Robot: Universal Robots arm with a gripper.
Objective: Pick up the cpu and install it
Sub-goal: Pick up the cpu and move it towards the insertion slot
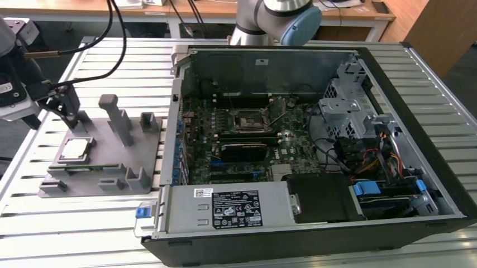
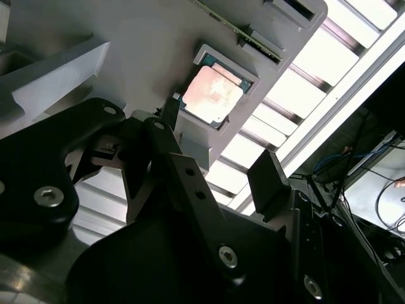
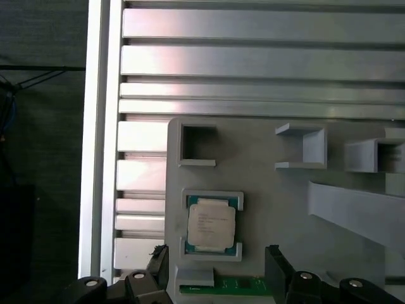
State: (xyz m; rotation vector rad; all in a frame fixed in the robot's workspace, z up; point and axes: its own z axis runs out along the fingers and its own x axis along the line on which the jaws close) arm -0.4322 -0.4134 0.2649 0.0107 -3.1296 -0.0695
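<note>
- The cpu (image 3: 211,228) lies flat in a shallow pocket of the grey fixture (image 3: 278,215) on the bench (image 1: 111,223), at the exterior view's left of the open computer case (image 1: 298,245).
- The gripper (image 3: 216,254) is released and empty; its jaws stand wider apart than the chip, hovering near the pocket.
- Handling, as judged: light, stiff, thin, with a smooth metal top and probably a delicate underside. Take hold on two opposite edges.
- The pocket's raised lips guard two sides; the other two sides look open at mid-edge.
- The upright posts (image 1: 111,111) stand clear, leaving sideways room. The socket (image 1: 249,120) sits well apart, beyond the case wall.
</note>
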